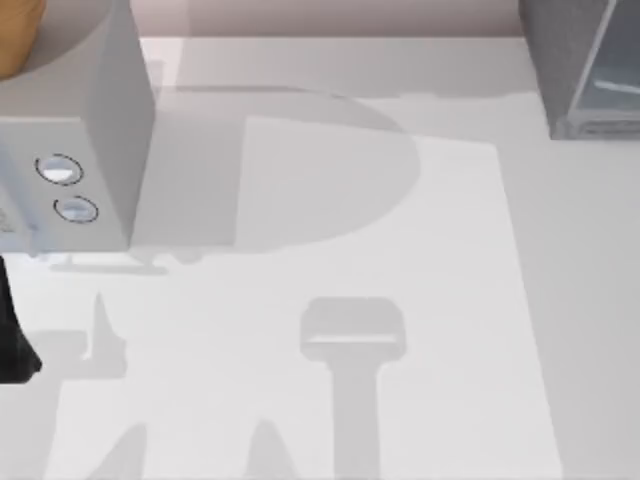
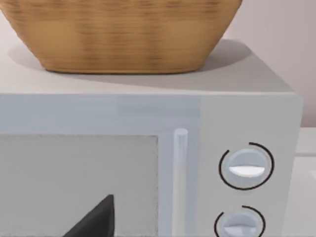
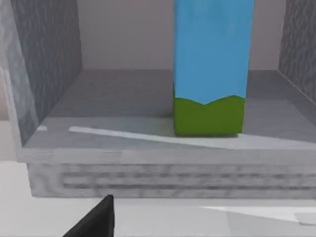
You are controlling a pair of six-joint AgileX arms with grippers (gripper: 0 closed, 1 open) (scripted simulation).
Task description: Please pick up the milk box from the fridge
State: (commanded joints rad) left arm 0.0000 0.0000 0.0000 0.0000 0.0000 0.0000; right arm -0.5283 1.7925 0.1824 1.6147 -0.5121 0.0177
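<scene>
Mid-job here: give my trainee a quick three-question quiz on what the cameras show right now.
1. True or false: the milk box stands upright inside the fridge.
2. What sits on top of the microwave? A) wicker basket B) milk box C) plate
3. Fill in: the band at the milk box's base is ____.

Key: 1 true; 2 A; 3 green.

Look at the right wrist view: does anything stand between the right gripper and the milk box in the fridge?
Nothing visible does. The milk box stands upright on the fridge floor, and the fridge front looks open toward the camera. Only the fridge's raised front sill lies lower down between them.
</scene>
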